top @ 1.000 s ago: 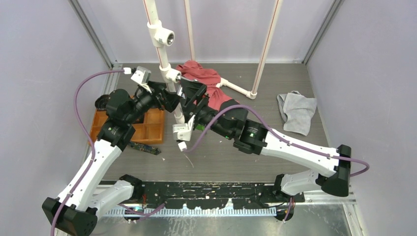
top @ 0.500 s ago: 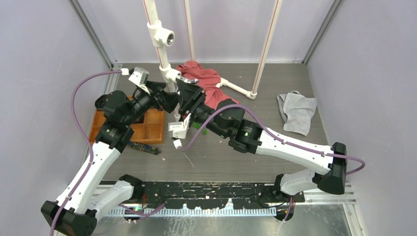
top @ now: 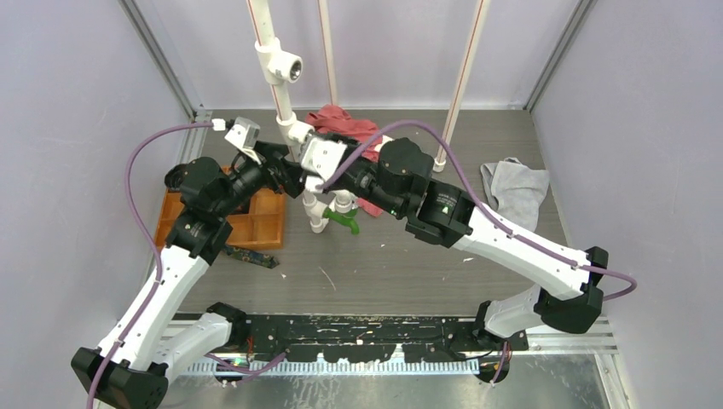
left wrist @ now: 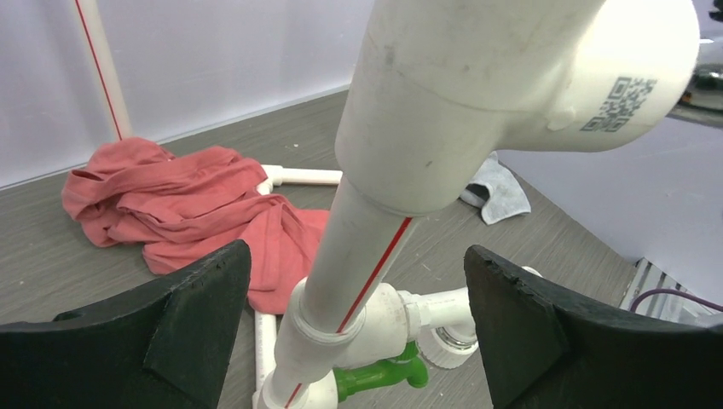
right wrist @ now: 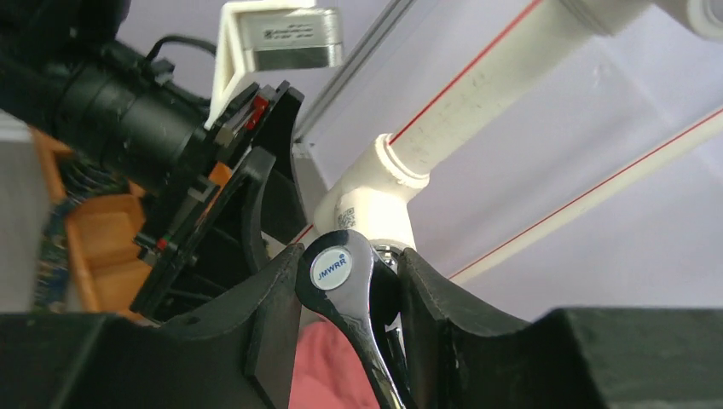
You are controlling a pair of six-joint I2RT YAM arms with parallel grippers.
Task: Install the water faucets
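A shiny silver water faucet [right wrist: 334, 268] with a round "JMWRR" badge on its handle sits at the white tee fitting [right wrist: 375, 204] of the upright pipe [top: 281, 102]. My right gripper [right wrist: 348, 256] is shut on it; in the top view its wrist camera [top: 322, 153] hides the faucet. My left gripper [left wrist: 358, 315] is open, its fingers [left wrist: 196, 307] on either side of the pipe [left wrist: 367, 247] with gaps on both sides. A green tap [top: 345, 220] is fitted low on the pipe and also shows in the left wrist view [left wrist: 384, 375].
A red cloth [top: 349, 128] lies behind the pipe and a grey cloth [top: 511, 192] at the right. An orange tray [top: 256, 226] sits under the left arm, with a dark circuit strip [top: 251, 256] beside it. Another open tee fitting [top: 286, 64] is higher up the pipe.
My right gripper has closed on the silver faucet and its wrist has rolled over, the arm rising; the green tap has come into view. The left gripper has stayed around the pipe.
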